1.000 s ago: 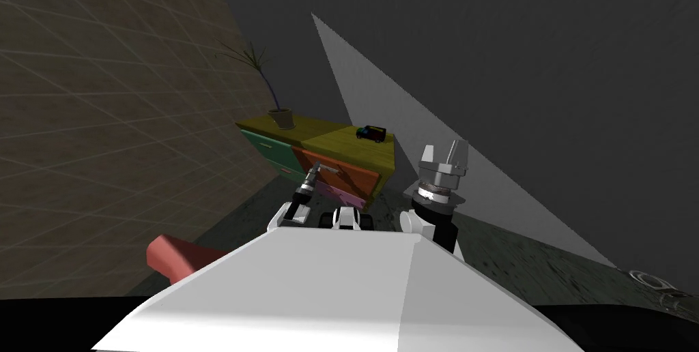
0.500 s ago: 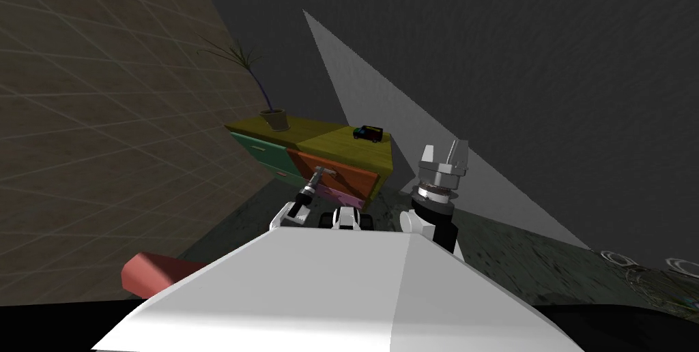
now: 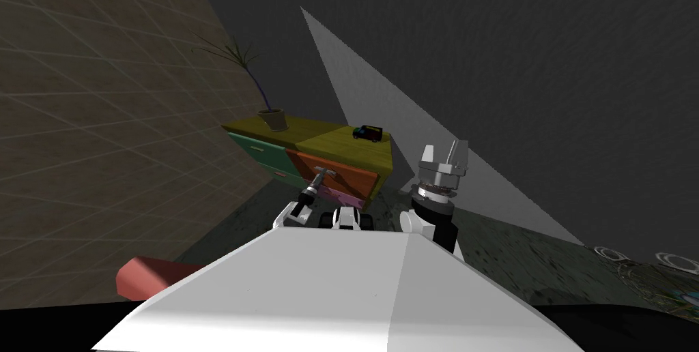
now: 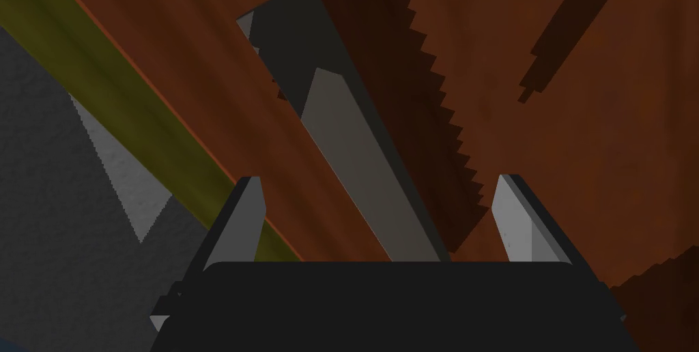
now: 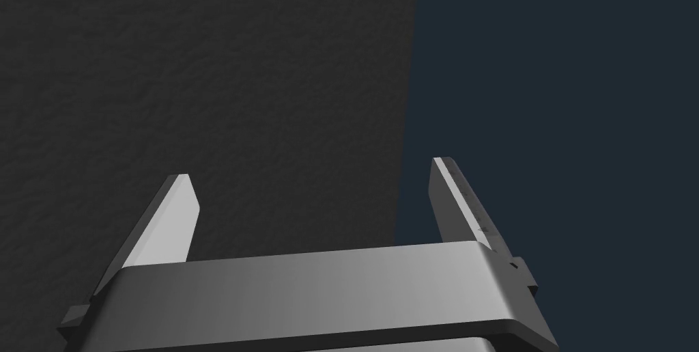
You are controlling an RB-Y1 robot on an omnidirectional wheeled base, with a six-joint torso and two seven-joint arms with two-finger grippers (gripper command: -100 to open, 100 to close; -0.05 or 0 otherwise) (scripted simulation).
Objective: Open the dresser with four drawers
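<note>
Straight ahead at 12 o'clock stood the dresser (image 3: 341, 142), its olive-yellow top slanting with the camera. Two green drawers (image 3: 263, 150) filled its 10 o'clock half. An orange drawer (image 3: 348, 176) sat over a pink drawer (image 3: 341, 196) in the 2 o'clock half. On the top, a potted plant (image 3: 271, 118) stood toward the 10 o'clock end and a small dark toy van (image 3: 367, 134) toward the 1 o'clock end, well apart.

The left gripper (image 4: 380, 183) was up against the orange drawer's front. Its fingers (image 4: 249, 218) were spread wide, with the grey bar handle (image 4: 355, 157) running between them and touching neither. The drawer may have stood slightly out from the frame, but the steep angle made that hard to judge.

The right gripper (image 3: 444, 149) was raised at about 1 o'clock, beside the dresser's near corner, its blades likewise parted and gripping nothing. A red rounded object (image 3: 147, 276) lay on the floor at 8 o'clock, near the tiled wall (image 3: 102, 129).
</note>
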